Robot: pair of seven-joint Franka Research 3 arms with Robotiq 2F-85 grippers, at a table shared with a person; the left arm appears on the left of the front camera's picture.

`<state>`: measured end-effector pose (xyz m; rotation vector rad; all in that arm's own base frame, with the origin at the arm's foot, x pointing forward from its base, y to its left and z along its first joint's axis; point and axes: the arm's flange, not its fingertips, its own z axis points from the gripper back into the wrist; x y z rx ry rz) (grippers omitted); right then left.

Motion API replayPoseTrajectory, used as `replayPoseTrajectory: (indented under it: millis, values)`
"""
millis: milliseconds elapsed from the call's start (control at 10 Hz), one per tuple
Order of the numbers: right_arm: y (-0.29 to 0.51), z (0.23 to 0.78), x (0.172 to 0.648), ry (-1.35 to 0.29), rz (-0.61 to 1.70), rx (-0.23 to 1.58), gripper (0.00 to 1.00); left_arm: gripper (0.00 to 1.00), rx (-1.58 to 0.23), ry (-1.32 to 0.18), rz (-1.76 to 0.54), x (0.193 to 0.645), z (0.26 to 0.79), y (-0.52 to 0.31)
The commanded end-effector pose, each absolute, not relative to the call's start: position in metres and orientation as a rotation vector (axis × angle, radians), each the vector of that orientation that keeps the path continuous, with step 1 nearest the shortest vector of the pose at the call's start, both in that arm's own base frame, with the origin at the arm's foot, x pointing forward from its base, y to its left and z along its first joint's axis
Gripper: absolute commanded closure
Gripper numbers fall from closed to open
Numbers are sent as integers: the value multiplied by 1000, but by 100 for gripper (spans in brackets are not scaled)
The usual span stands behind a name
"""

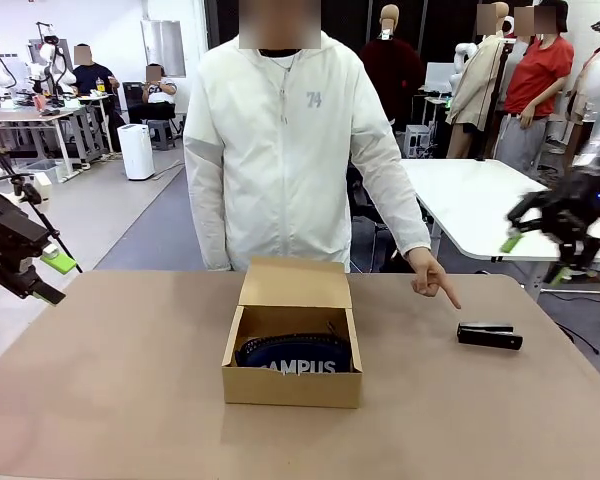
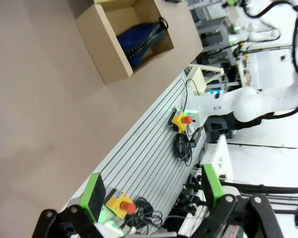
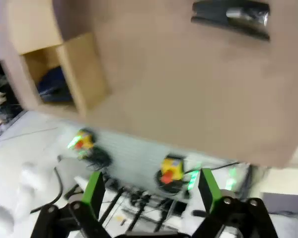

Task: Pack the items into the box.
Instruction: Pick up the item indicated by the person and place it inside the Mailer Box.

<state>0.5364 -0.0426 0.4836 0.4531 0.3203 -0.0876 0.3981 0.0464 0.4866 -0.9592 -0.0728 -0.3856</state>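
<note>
The brown cardboard box (image 1: pixel 292 385) stands mid-table with its flap lid up. Inside lies the navy pouch (image 1: pixel 298 356) lettered in white, also seen in the box (image 2: pixel 120 42) as the pouch (image 2: pixel 141 40) in the left wrist view. The black stapler-like bar (image 1: pixel 489 335) lies on the table to the right, and a person's hand (image 1: pixel 430 276) points down at it. The bar (image 3: pixel 232 16) sits near the top of the right wrist view. My left gripper (image 1: pixel 42 275) hangs open off the table's left edge. My right gripper (image 1: pixel 538 258) hovers open, high at the right.
A person in a white jacket (image 1: pixel 285 150) stands at the far side. The brown table (image 1: pixel 130 400) is bare left and front. Below its near edge are a slatted rail (image 2: pixel 154 158) and yellow boxes with red buttons (image 2: pixel 181 120).
</note>
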Motion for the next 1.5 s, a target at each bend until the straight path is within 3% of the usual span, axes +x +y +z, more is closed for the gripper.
replayPoseTrajectory:
  millis: [0, 200, 300, 400, 900, 1200, 1400]
  values:
    - [-19, 462, 550, 116, 12, -107, 0, 0, -952, -82, -396, 397, 485, 48]
    - [-10, 441, 551, 14, 78, -144, 0, 0, -952, -82, -396, 397, 485, 48]
    - [-17, 440, 549, 30, 39, -114, 0, 0, -952, -82, -396, 397, 485, 48]
    - [4, 453, 569, 168, 105, 3, 0, 0, -952, -82, -396, 397, 485, 48]
    - [3, 446, 564, 160, 104, -21, 0, 0, -952, -82, -396, 397, 485, 48]
    - [-12, 427, 560, -56, 856, 127, 0, 0, -952, -82, -396, 397, 485, 48]
    - [-20, 421, 553, -53, 1085, 111, 0, 0, -952, -82, -396, 397, 485, 48]
